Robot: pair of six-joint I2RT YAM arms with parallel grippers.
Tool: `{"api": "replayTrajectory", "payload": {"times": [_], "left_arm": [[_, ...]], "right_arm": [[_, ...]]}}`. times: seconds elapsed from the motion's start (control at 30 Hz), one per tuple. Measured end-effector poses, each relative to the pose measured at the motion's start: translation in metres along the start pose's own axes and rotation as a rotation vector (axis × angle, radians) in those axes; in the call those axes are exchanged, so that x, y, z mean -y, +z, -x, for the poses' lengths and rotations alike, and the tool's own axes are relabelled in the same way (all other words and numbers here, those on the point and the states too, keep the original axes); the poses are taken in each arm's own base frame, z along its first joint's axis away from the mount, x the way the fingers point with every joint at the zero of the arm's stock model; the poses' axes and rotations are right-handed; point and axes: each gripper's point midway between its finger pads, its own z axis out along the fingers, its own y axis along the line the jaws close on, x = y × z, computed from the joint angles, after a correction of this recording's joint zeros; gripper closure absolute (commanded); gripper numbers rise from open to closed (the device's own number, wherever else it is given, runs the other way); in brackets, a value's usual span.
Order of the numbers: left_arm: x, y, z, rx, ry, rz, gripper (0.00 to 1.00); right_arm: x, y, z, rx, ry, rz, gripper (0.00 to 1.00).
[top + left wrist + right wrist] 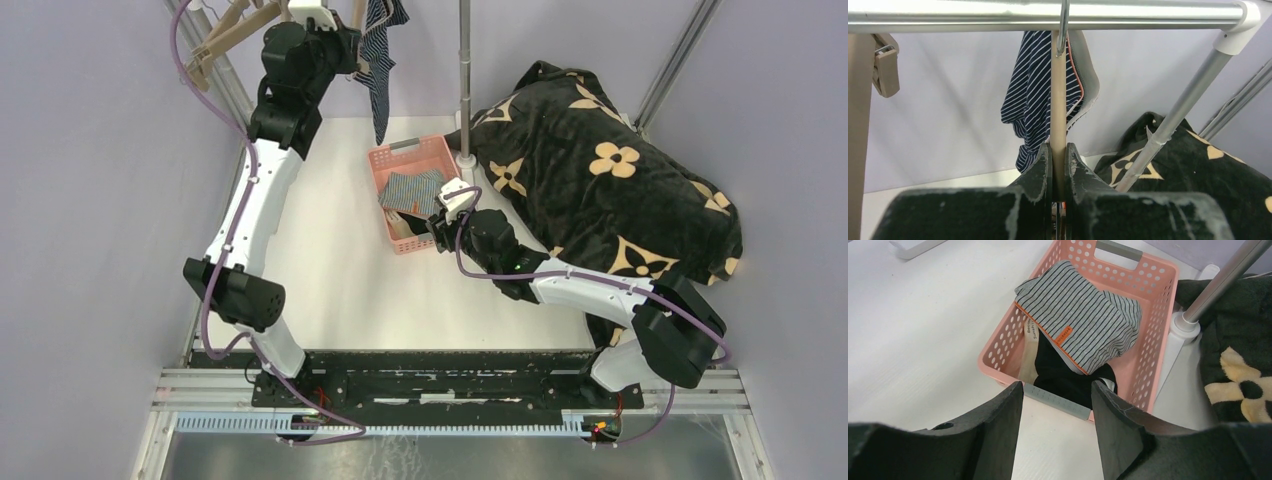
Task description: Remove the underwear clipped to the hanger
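Observation:
The navy underwear with thin white stripes (1030, 95) hangs from a tan hanger (1058, 100) that is hooked on the metal rail (998, 17); it also shows in the top view (380, 85). My left gripper (1058, 155) is raised and shut on the hanger's tan bar in front of the garment. The grey-and-white striped underwear (1083, 315) lies on the black underwear (1063, 375) inside a pink basket (1003, 340). My right gripper (1057, 390) is open and empty, just above the basket's near rim.
A big black blanket with tan flower marks (600, 180) lies at the right, against the basket and the upright pole (464, 70). The pole's white base (1180, 330) stands beside the basket. A tan clothespin (887, 72) hangs at the rail's left.

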Motion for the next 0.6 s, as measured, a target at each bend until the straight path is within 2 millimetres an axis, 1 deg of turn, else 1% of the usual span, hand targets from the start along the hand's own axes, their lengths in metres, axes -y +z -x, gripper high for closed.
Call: {"api": "replayTrajectory", "payload": {"times": [0.1, 0.2, 0.3, 0.5, 0.53, 0.6], "left_arm": [[0.001, -0.01, 0.0, -0.01, 0.01, -0.008, 0.97], [0.0, -0.022, -0.011, -0.046, 0.015, -0.005, 0.97], [-0.005, -0.039, -0.029, -0.108, 0.015, 0.015, 0.97], [-0.024, -0.082, -0.073, -0.243, 0.025, 0.102, 0.97], [-0.026, -0.087, -0.079, -0.262, 0.027, 0.11, 0.97], [-0.03, -0.1, -0.098, -0.31, 0.031, 0.125, 0.97]], "right_arm": [[0.0, 0.0, -0.001, 0.001, 0.002, 0.0, 0.39], [0.0, -0.001, -0.004, -0.004, 0.002, 0.0, 0.39], [0.002, -0.001, -0.004, -0.006, 0.001, -0.009, 0.38], [0.009, -0.004, 0.003, 0.01, 0.003, -0.045, 0.37], [0.01, -0.005, 0.003, 0.012, 0.003, -0.051, 0.36], [0.014, -0.006, 0.005, 0.014, 0.004, -0.072, 0.31]]}}
